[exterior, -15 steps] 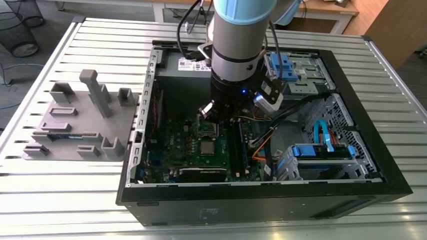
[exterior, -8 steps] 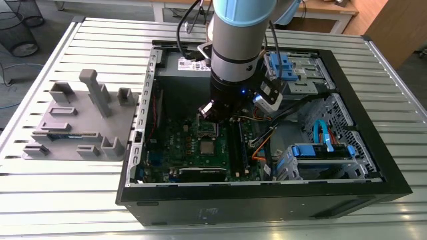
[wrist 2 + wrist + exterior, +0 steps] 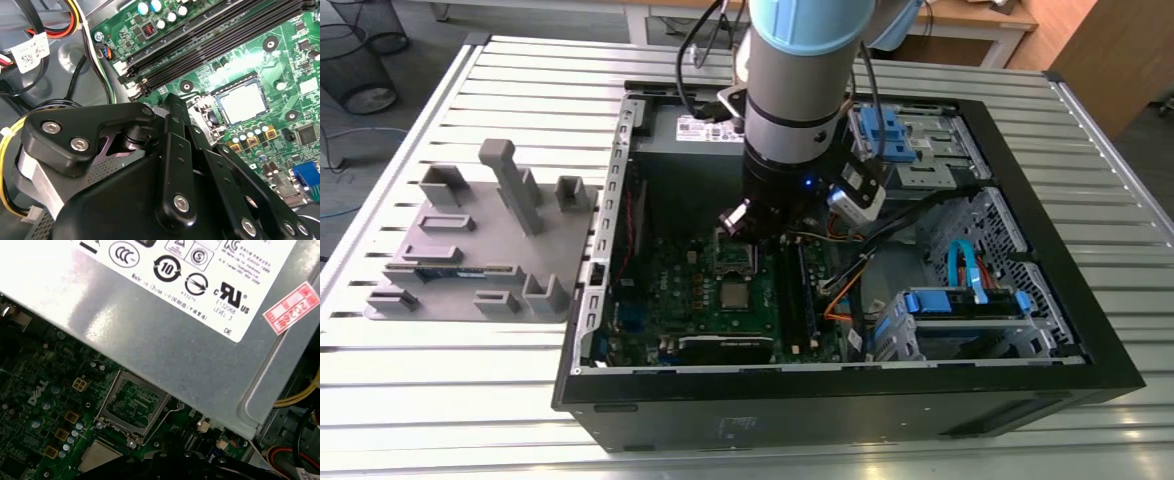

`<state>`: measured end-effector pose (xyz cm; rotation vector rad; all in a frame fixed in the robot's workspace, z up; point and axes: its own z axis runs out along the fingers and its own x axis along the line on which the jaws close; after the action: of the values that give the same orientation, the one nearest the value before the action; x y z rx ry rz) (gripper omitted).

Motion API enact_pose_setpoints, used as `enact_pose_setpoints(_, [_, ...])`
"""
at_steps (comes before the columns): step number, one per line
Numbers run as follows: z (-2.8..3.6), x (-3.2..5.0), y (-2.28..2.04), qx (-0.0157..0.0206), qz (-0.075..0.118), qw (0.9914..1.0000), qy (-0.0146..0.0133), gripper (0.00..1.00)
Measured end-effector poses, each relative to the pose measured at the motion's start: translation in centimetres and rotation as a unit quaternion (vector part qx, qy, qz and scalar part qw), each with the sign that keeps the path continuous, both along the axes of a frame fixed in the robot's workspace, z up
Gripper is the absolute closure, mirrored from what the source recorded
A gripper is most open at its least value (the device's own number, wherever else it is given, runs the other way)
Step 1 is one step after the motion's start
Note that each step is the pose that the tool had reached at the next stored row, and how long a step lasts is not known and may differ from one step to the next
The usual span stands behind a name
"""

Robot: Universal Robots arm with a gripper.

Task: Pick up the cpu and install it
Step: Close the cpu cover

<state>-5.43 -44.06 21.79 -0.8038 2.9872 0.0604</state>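
Note:
The cpu (image 3: 736, 296), a small silvery square, lies flat in its socket on the green motherboard (image 3: 680, 310) inside the open computer case (image 3: 1107, 330). Both wrist views show the cpu (image 3: 243, 103) (image 3: 97, 456) seated in the socket. Beside it, the socket's hinged metal frame (image 3: 132, 405) stands folded open. My gripper (image 3: 751, 232) hangs over that open frame, a little above the board, on the power-supply side of the cpu. Its black linkage (image 3: 175, 170) shows in the second wrist view. Nothing is seen held in it.
A big grey power supply (image 3: 165, 335) with a white label borders the socket. Black memory slots (image 3: 215, 45) run along the board. Drive cages with blue tabs (image 3: 961, 310) and loose cables (image 3: 854, 285) sit at the exterior view's right. A grey fixture block (image 3: 480, 250) stands on the slatted table.

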Motion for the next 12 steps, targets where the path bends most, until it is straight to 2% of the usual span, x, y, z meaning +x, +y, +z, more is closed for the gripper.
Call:
enact_pose_setpoints(9, [-0.3,0.23,1.13,0.0001,0.0,1.0,0.0,0.89])
enact_pose_setpoints(12, [-0.47,0.3,1.37,0.0002,0.0,1.0,-0.0001,0.89])
